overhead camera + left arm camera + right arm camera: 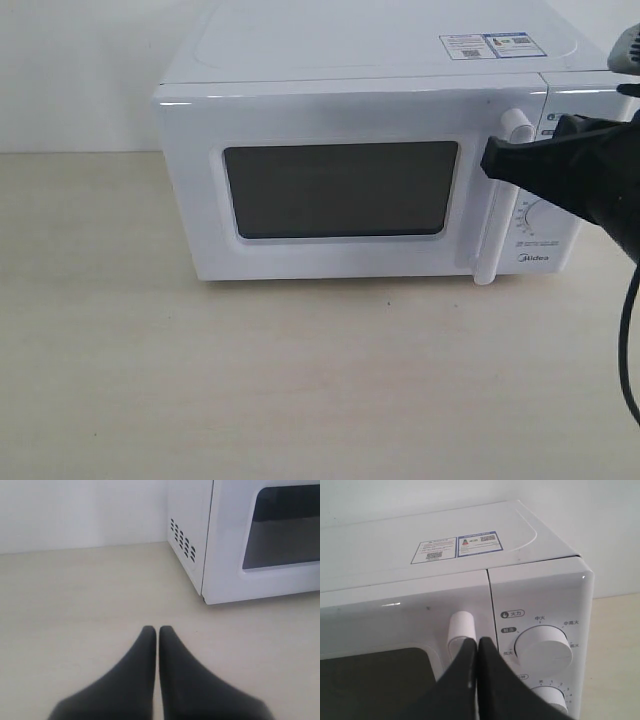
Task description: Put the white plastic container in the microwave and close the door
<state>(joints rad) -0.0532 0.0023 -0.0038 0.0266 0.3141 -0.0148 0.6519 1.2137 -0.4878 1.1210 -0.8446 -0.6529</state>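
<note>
**Tools closed at a shut microwave door**

Fingers of the left tool [157,629] are lying nearly shut, with a thin gap between them, gripping nothing, and they are hanging well above the bare pale counter [75,590]. Ahead of this tool and off to one side, the microwave [210,540] is standing on the counter with its near corner turned towards the tips. Vent slots [182,541] are showing on its side wall. A plain white wall [75,510] is rising beyond.

The right tool [477,641] is showing its two fingers shut against each other and is carrying nothing. Its tips are sitting right at the upper end of the vertical white handle [460,627], but whether they are touching it cannot be told. Just beside the tips, the upper dial [545,647] is facing outward, with the lower dial [550,697] beneath it. The door [300,110] is lying flush against the microwave body, fully shut. Its dark window [340,188] is stretching away from the tool across the front, and what is lying behind it cannot be told. Farther off, past the tips, a sticker [457,546] is lying flat on the microwave's top.
</note>
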